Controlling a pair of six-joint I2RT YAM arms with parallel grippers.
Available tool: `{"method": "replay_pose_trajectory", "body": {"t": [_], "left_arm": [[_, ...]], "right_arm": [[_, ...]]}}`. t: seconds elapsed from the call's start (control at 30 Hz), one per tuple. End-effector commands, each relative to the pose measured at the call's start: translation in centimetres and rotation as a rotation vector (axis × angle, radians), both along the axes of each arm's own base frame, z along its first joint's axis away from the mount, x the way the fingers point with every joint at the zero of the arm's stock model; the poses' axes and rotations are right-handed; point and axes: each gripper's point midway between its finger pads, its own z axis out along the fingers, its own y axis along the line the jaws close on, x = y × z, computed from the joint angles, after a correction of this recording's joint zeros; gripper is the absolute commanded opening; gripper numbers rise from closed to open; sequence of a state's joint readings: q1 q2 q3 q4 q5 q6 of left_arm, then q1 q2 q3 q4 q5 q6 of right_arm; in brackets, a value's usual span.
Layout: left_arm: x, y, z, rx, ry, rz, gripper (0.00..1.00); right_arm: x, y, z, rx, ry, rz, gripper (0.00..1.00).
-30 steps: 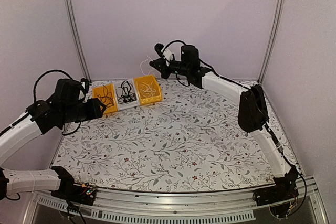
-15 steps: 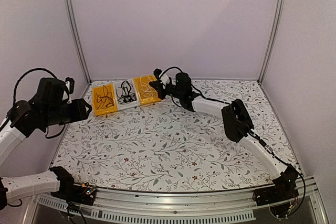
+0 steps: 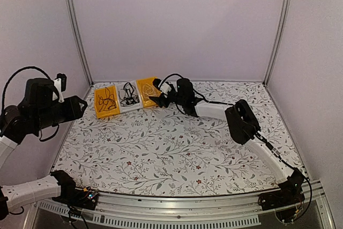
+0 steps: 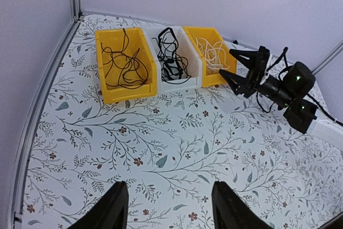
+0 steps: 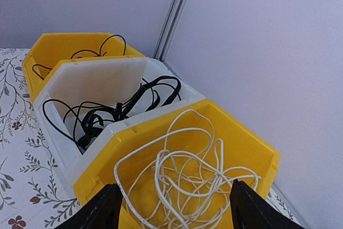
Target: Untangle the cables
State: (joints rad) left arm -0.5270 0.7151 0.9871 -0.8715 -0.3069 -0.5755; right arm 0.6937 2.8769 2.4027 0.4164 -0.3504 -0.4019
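A: How do the grippers stand?

B: Nearest, the left gripper [image 4: 169, 189] hangs spread and holds nothing, above the table [image 4: 177, 148] at its left edge. The flowered top stretches from there to the bins. Farther off, the right gripper [image 5: 174, 194] is spread wide just beside the right yellow bin [image 5: 252, 148], gripping nothing.

A: And the cables?

B: The white cable [image 5: 185, 167] coils in that bin. The black cables [image 5: 115, 113] lie in the white bin [image 5: 80, 87] and the left yellow bin [image 4: 107, 87], near the far left corner.
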Motion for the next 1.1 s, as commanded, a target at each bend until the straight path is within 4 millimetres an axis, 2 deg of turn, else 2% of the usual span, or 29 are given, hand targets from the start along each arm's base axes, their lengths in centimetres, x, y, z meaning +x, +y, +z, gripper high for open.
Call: {"method": "replay_pose_trajectory", "body": {"t": [0.0, 0.07, 0.17, 0.2, 0.23, 0.27, 0.3, 0.37, 0.4, 0.43, 0.47, 0.53, 0.57, 0.63, 0.7, 0.73, 0.77, 0.9, 1.0, 1.07], "left_arm": [[-0.1, 1.0, 1.5, -0.059, -0.092, 0.058, 0.58], [0.1, 1.1, 1.1, -0.076, -0.109, 0.072, 0.62], [1.2, 0.6, 0.6, -0.082, -0.141, 0.072, 0.65], [1.7, 0.3, 0.4, -0.077, -0.15, 0.067, 0.66], [2.3, 0.0, 0.2, -0.066, -0.154, 0.063, 0.67], [2.9, -0.3, -0.1, -0.053, -0.155, 0.055, 0.68], [3.6, -0.7, -0.3, -0.034, -0.158, 0.047, 0.69], [5.1, -1.6, -0.8, -0.005, -0.159, 0.021, 0.7], [5.9, -2.0, -1.1, 0.01, -0.155, 0.01, 0.7], [6.7, -2.3, -1.1, 0.021, -0.155, 0.009, 0.7], [7.6, -2.6, -1.5, 0.033, -0.145, 0.01, 0.7], [9.1, -3.2, -0.8, 0.042, -0.169, 0.0, 0.7], [9.8, -3.4, -0.5, 0.049, -0.18, -0.004, 0.7], [11.2, -3.7, 0.3, 0.064, -0.202, -0.007, 0.7], [12.4, -3.8, 1.0, 0.088, -0.216, -0.011, 0.7], [12.9, -4.0, 1.3, 0.103, -0.219, -0.017, 0.7], [13.3, -4.0, 1.4, 0.119, -0.221, -0.021, 0.7], [14.6, -4.8, 1.7, 0.158, -0.217, -0.052, 0.69], [15.0, -5.4, 2.0, 0.151, -0.218, -0.077, 0.67], [14.9, -5.6, 2.2, 0.133, -0.22, -0.084, 0.67]], "right_arm": [[-1.0, -0.6, 4.4, -0.046, -0.044, -0.001, 0.75], [-1.8, -1.0, 6.2, -0.058, -0.037, 0.015, 0.79], [-3.4, -1.7, 7.4, -0.086, 0.003, 0.047, 0.87], [-4.2, -2.1, 9.4, -0.079, 0.003, 0.059, 0.9], [-4.8, -2.5, 9.7, -0.09, 0.021, 0.065, 0.94], [-5.4, -3.0, 10.9, -0.097, 0.028, 0.065, 0.98], [-6.1, -3.7, 12.7, -0.099, 0.033, 0.06, 0.99], [-6.9, -5.1, 13.9, -0.133, 0.079, 0.037, 0.99], [-7.2, -5.8, 13.8, -0.151, 0.112, 0.02, 0.99], [-7.9, -6.8, 15.1, -0.153, 0.13, 0.01, 0.99], [-8.4, -8.0, 15.0, -0.174, 0.169, 0.002, 0.99], [-9.1, -10.5, 15.9, -0.172, 0.227, -0.031, 0.99], [-9.3, -11.8, 15.7, -0.162, 0.282, -0.041, 0.99], [-8.8, -15.4, 15.9, -0.115, 0.379, -0.117, 0.99], [-9.0, -18.9, 17.9, -0.058, 0.403, -0.227, 0.99], [-8.8, -20.4, 18.0, -0.043, 0.42, -0.291, 0.99], [-8.9, -22.2, 19.3, -0.022, 0.402, -0.367, 0.99], [-8.7, -28.2, 21.9, 0.023, 0.379, -0.672, 0.99], [-10.1, -30.1, 23.5, 0.051, 0.344, -0.708, 0.99], [-11.0, -30.6, 23.8, 0.068, 0.343, -0.702, 0.99]]}}
